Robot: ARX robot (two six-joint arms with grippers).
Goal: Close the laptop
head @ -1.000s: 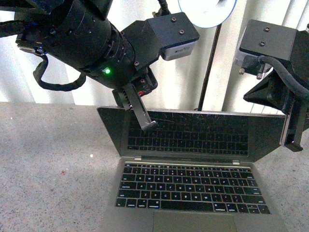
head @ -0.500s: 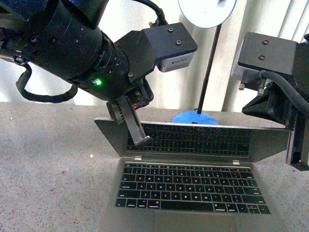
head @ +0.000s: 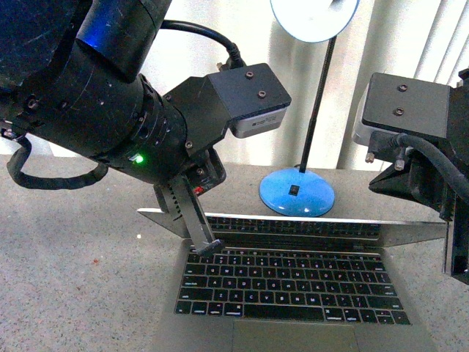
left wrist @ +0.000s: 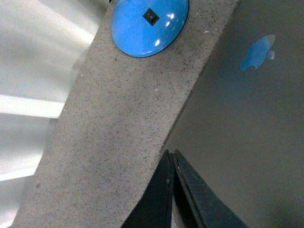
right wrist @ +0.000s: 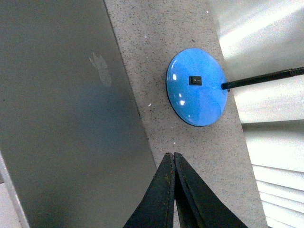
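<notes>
The grey laptop [head: 293,282] lies in front of me with its lid [head: 293,226] tipped far down, almost edge-on over the black keys. My left gripper [head: 207,248] is shut, its fingertips on the lid's left part, over the keyboard's top left corner. In the left wrist view the shut left gripper [left wrist: 171,153] sits at the edge of the grey lid [left wrist: 247,123] with its logo [left wrist: 256,53]. My right gripper is shut at the lid's right end, its tips cut off in the front view. In the right wrist view it [right wrist: 170,155] sits by the lid's [right wrist: 61,109] edge.
A desk lamp with a round blue base [head: 297,192], thin black stem [head: 316,110] and pale shade [head: 315,16] stands just behind the laptop. The speckled grey table [head: 73,249] stretches to the left. White curtains hang behind.
The lid has swung down from about upright to a forward tilt over the keys. Both grippers have moved down with it. The lamp's blue base has come into view behind the lid.
</notes>
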